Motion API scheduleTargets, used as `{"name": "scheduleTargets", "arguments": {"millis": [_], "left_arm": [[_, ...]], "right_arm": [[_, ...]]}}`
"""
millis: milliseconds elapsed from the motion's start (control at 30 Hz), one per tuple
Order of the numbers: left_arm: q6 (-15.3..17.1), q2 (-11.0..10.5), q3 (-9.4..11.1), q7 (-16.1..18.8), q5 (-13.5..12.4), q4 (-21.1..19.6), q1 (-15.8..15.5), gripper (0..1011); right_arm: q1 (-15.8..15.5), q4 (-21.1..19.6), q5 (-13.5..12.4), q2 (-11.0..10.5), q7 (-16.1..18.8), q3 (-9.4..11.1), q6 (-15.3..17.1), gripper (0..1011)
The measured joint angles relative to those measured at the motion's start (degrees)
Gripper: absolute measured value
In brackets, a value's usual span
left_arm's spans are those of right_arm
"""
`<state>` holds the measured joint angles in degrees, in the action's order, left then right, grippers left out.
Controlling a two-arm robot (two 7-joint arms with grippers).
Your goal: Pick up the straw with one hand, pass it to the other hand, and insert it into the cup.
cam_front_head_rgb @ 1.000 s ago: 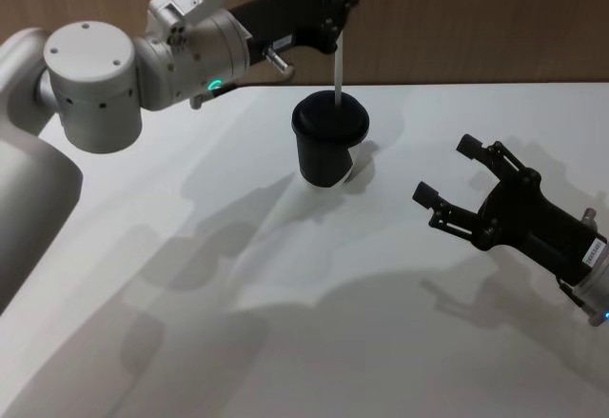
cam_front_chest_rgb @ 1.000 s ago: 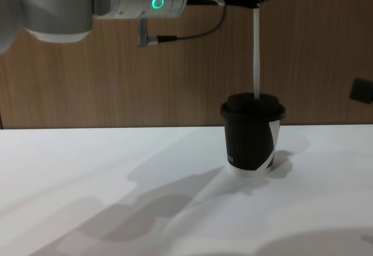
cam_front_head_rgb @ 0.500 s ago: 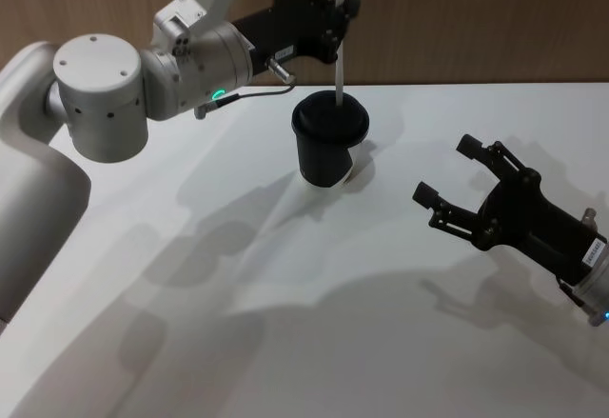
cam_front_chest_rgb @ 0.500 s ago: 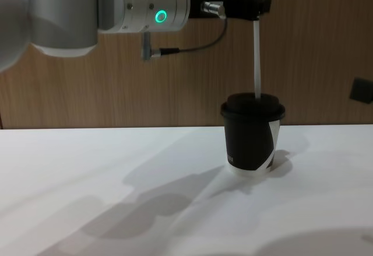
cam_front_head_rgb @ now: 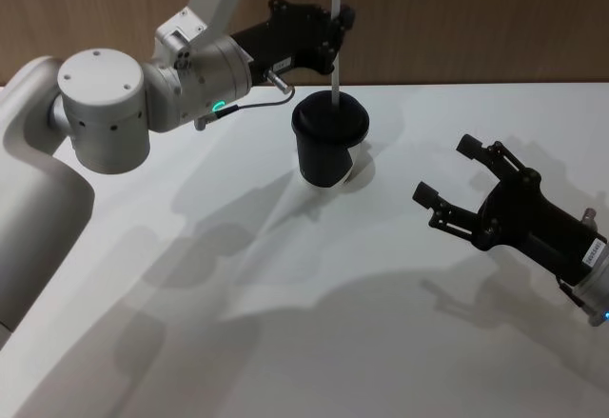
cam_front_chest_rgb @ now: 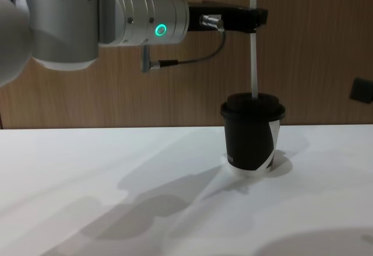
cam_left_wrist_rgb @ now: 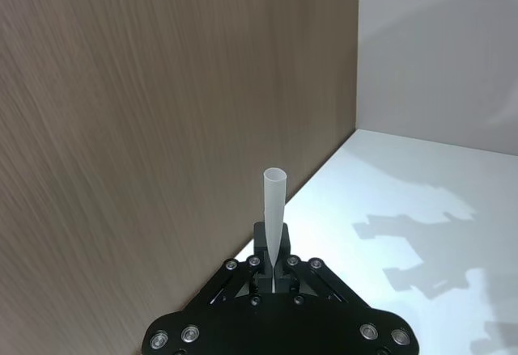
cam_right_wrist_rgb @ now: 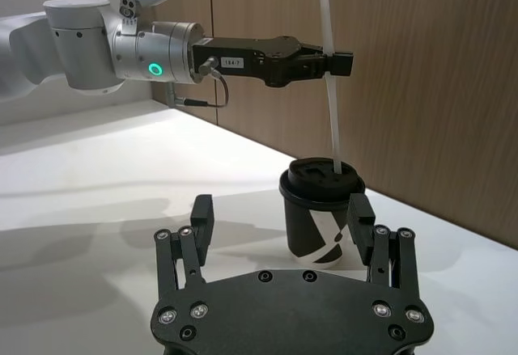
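The black lidded cup (cam_front_head_rgb: 328, 147) (cam_front_chest_rgb: 250, 139) (cam_right_wrist_rgb: 316, 217) stands upright on the white table (cam_front_head_rgb: 285, 275), toward the back. The white straw (cam_front_head_rgb: 335, 37) (cam_front_chest_rgb: 253, 58) (cam_right_wrist_rgb: 330, 104) (cam_left_wrist_rgb: 273, 209) stands nearly vertical with its lower end in the lid's hole. My left gripper (cam_front_head_rgb: 338, 20) (cam_front_chest_rgb: 256, 18) (cam_right_wrist_rgb: 336, 62) (cam_left_wrist_rgb: 273, 250), the one with the silver wrist and green light, reaches in from the left above the cup and is shut on the straw's upper part. My right gripper (cam_front_head_rgb: 444, 169) (cam_right_wrist_rgb: 281, 209) hovers open to the right of the cup, holding nothing.
A wooden wall (cam_front_head_rgb: 476, 18) runs right behind the table's back edge, close to the cup. A thin dark cable (cam_front_chest_rgb: 198, 58) hangs under the left wrist. Bare white tabletop stretches in front of the cup and to its left.
My left gripper has come down a little with the straw, whose lower end has slid deeper into the cup's lid. The right gripper has stayed still.
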<state>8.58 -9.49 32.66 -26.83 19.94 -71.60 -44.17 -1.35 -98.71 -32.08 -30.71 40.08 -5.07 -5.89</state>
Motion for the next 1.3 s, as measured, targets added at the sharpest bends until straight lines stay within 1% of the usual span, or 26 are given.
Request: {"name": "scheduleTargets", "arguments": {"millis": [167, 200, 233, 300, 400, 467, 500, 533, 567, 633, 767, 800, 867, 933, 1033, 1067, 1167, 1200, 1300], "left_arm": [[-0.2, 0.1, -0.1, 0.1, -0.2, 0.2, 0.2, 22], [-0.2, 0.1, -0.1, 0.2, -0.3, 0.2, 0.3, 58], [-0.2, 0.1, -0.1, 0.2, -0.3, 0.2, 0.3, 58], [-0.3, 0.2, -0.2, 0.2, -0.3, 0.3, 0.4, 125], [-0.3, 0.2, -0.2, 0.2, -0.4, 0.3, 0.4, 200], [-0.4, 0.2, -0.2, 0.3, -0.4, 0.3, 0.5, 275], [-0.4, 0.2, -0.2, 0.3, -0.4, 0.3, 0.5, 292], [-0.4, 0.2, -0.2, 0.3, -0.4, 0.3, 0.5, 353], [-0.4, 0.2, -0.2, 0.3, -0.4, 0.4, 0.5, 353], [-0.4, 0.2, -0.2, 0.3, -0.5, 0.4, 0.5, 436], [-0.5, 0.3, -0.3, 0.3, -0.5, 0.4, 0.6, 536], [-0.5, 0.3, -0.3, 0.3, -0.5, 0.4, 0.6, 596], [-0.5, 0.3, -0.3, 0.3, -0.5, 0.4, 0.6, 638], [-0.5, 0.3, -0.3, 0.3, -0.5, 0.4, 0.7, 713], [-0.5, 0.2, -0.3, 0.2, -0.5, 0.4, 0.9, 795], [-0.5, 0.2, -0.4, 0.2, -0.5, 0.4, 1.0, 833], [-0.5, 0.1, -0.4, 0.0, -0.3, 0.3, 1.4, 901], [-0.5, 0.0, -0.4, -0.1, -0.2, 0.2, 1.6, 955], [-0.4, -0.3, -0.5, -0.3, 0.2, -0.1, 2.2, 1003]], "right_arm": [[0.0, 0.0, 0.0, 0.0, 0.0, 0.0, 0.0, 1001], [0.0, 0.0, 0.0, 0.0, 0.0, 0.0, 0.0, 1001], [0.0, 0.0, 0.0, 0.0, 0.0, 0.0, 0.0, 1001], [0.0, 0.0, 0.0, 0.0, 0.0, 0.0, 0.0, 1001], [0.0, 0.0, 0.0, 0.0, 0.0, 0.0, 0.0, 1001], [0.0, 0.0, 0.0, 0.0, 0.0, 0.0, 0.0, 1001], [0.0, 0.0, 0.0, 0.0, 0.0, 0.0, 0.0, 1001], [0.0, 0.0, 0.0, 0.0, 0.0, 0.0, 0.0, 1001], [0.0, 0.0, 0.0, 0.0, 0.0, 0.0, 0.0, 1001], [0.0, 0.0, 0.0, 0.0, 0.0, 0.0, 0.0, 1001], [0.0, 0.0, 0.0, 0.0, 0.0, 0.0, 0.0, 1001], [0.0, 0.0, 0.0, 0.0, 0.0, 0.0, 0.0, 1001], [0.0, 0.0, 0.0, 0.0, 0.0, 0.0, 0.0, 1001], [0.0, 0.0, 0.0, 0.0, 0.0, 0.0, 0.0, 1001], [0.0, 0.0, 0.0, 0.0, 0.0, 0.0, 0.0, 1001], [0.1, 0.0, -0.1, 0.0, 0.0, 0.0, 0.1, 1001], [0.2, -0.1, -0.7, 0.1, -0.2, 0.1, 0.4, 1001], [0.2, -0.2, -1.0, 0.1, -0.2, 0.1, 0.6, 1001], [0.4, -0.4, -2.0, 0.4, -0.6, 0.3, 1.3, 1001]]}}
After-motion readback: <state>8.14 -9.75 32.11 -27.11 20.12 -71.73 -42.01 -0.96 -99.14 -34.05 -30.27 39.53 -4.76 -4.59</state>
